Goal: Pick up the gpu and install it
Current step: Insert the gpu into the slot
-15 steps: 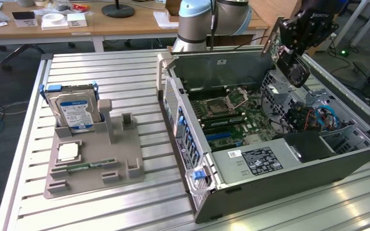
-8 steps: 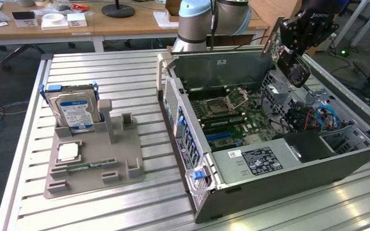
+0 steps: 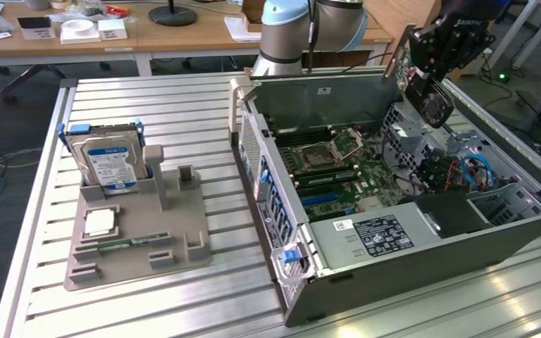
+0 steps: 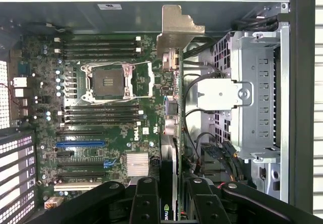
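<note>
Black and partly closed, the gripper (image 3: 432,70) has the graphics card (image 3: 435,107) clamped in the upper right of the frame. We see the card hanging clear above the far corner of the open computer case (image 3: 411,260), with the motherboard (image 3: 346,165) below it and toward the exterior view's left. From the wrist we look along the card (image 4: 175,133) edge-on, its silver bracket (image 4: 177,30) at the end away from the gripper (image 4: 174,206), whose fingers (image 4: 144,199) press it from both sides. The blue slot (image 4: 81,144) sits off to the motherboard side and, we judge, runs crosswise to the card's edge.
</note>
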Robot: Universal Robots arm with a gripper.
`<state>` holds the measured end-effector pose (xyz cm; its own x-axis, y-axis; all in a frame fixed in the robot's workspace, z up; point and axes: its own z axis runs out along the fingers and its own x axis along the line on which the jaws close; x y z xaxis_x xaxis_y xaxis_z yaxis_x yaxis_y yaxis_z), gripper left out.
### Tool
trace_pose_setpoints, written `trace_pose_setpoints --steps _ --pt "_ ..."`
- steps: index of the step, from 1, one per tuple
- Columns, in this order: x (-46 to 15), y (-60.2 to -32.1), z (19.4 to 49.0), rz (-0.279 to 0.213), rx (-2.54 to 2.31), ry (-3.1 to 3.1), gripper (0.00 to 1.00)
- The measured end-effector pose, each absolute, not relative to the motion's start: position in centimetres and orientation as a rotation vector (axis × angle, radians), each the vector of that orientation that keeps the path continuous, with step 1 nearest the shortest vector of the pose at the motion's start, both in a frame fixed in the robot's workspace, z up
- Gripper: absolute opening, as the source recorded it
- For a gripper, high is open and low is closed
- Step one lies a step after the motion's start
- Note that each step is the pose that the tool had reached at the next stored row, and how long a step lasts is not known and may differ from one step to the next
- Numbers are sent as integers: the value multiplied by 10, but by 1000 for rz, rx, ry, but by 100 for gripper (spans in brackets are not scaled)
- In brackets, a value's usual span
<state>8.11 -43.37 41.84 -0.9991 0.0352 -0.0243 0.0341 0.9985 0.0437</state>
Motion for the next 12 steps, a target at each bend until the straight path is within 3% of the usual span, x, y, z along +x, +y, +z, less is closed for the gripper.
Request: trace_pose_setpoints --steps 12 --pt "80 -434 418 70 -131 3116 26"
